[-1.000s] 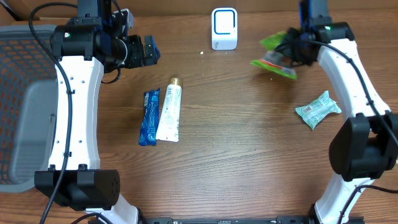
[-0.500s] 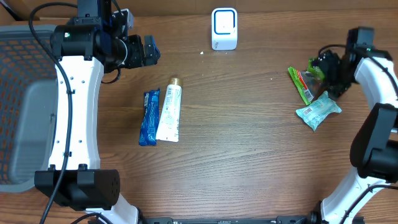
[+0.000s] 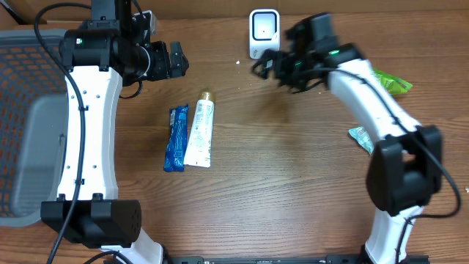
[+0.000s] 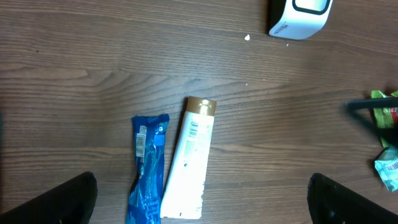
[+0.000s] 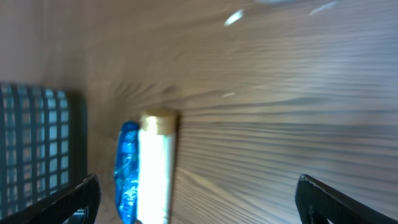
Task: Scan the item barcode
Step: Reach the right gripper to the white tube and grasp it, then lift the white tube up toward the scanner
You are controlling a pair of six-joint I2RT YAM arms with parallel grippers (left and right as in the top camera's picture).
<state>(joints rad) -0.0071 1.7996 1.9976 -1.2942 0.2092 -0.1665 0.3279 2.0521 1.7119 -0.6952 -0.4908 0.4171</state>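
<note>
- Barcode scanner [image 3: 264,33]: white, at the middle of the worktop's [image 3: 293,191] far edge.
- Right gripper [image 3: 267,64]: just beside the scanner, fingers spread wide, holding nothing.
- Left gripper [image 3: 179,60]: over the far-left part, jaws spread, holding nothing.
- White tube [image 3: 200,133], blue packet [image 3: 176,138]: side by side, left of centre.
- Green packet [image 3: 388,81]: near the right edge.
- Teal packet [image 3: 359,136]: nearer along that edge, partly hidden by the right arm.

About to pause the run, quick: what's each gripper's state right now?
Left gripper: open, holding nothing.
Right gripper: open, holding nothing.
</note>
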